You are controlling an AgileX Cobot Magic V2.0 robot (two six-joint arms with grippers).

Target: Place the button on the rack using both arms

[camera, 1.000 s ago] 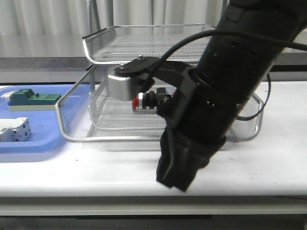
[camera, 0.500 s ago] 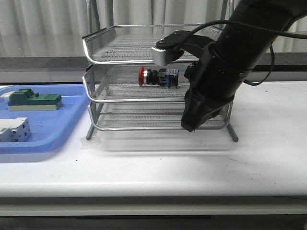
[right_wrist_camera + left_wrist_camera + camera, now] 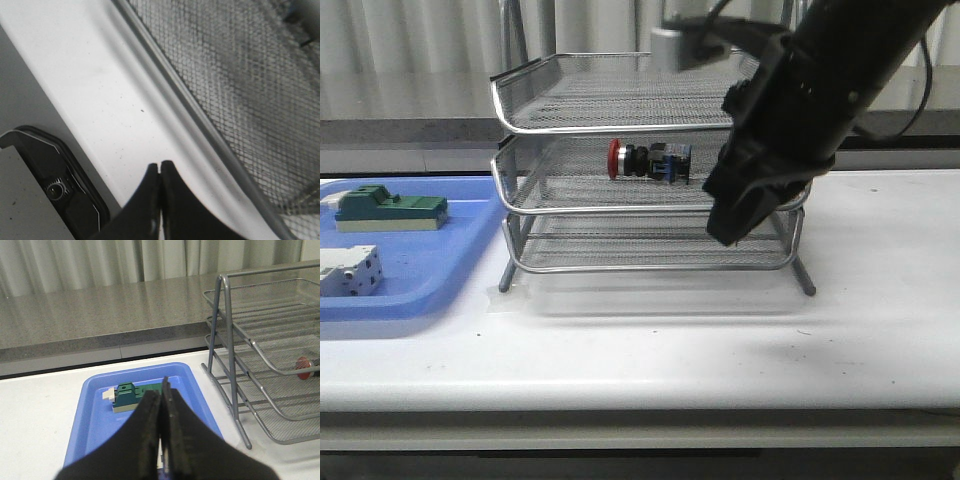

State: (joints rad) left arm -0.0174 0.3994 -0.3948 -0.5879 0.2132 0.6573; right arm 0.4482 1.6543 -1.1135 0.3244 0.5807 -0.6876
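White table (image 3: pixel 880 330) carries the rack (image 3: pixel 520 95); the button (image 3: pixel 650 160) lies on its middle tier, red head to the left. Right gripper (image 3: pixel 159 172) is pressed together, empty, before the rack. Left gripper (image 3: pixel 162 405) is also closed, held back short of the blue tray (image 3: pixel 95 410).

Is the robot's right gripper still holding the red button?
Apart. The front view shows the button lying alone on the rack's middle tier, and the right wrist view shows the right gripper shut on nothing, over the white table.
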